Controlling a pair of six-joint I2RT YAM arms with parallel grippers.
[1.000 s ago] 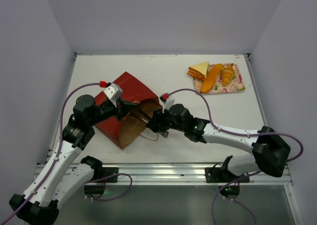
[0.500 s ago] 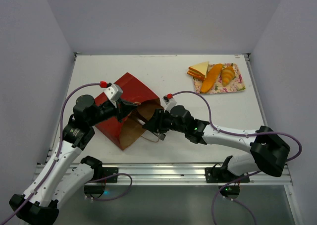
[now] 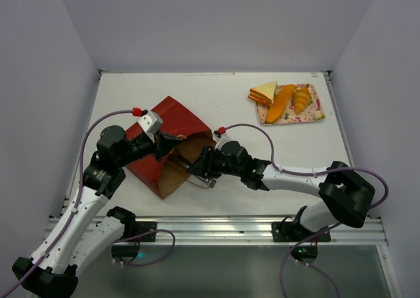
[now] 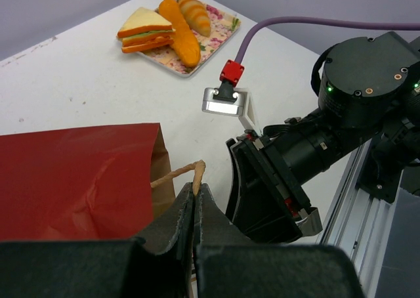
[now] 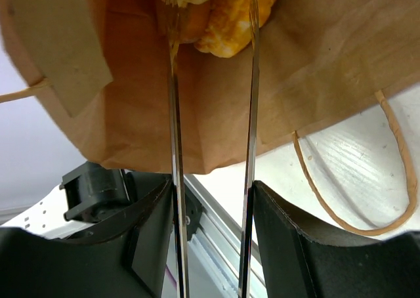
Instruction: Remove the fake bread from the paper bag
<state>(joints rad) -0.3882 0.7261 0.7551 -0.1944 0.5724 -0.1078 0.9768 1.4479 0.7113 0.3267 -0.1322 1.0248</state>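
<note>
Right gripper (image 3: 194,169) has slid deeper into the mouth of the paper bag (image 3: 172,117) over the last second, wrist up at the bag's lip now, and the left side hasn't budged. On the right wrist view my two thin fingers (image 5: 174,147) stand apart and parallel, reaching into the brown lining. The fake bread (image 5: 226,22) sits at the far end of the bag, right between the tips. It's golden, lumpy and only partly in shot, and whether the blades touch it yet I can't tell. Nothing gripped so far.

How I'd play it: ease in a touch more so the tips straddle the widest part of the bread, not just its near edge. Then close gently and draw straight back out of the mouth, keeping off the paper so the lining doesn't bunch and drag along.

On the other side, the left gripper (image 4: 195,203) is pinched together on the tan loop handle (image 4: 197,170), holding the bag's upper wall lifted so the mouth gapes. If that slips, I'd expect the bag to sag onto my fingers. The second handle (image 5: 394,160) lies loose on the table (image 3: 216,94) just outside the bag mouth. Well beyond the bag, far right, the flowered tray (image 3: 317,111) carries a sandwich (image 3: 264,92), a long loaf (image 3: 281,103) and a croissant (image 3: 302,99).
</note>
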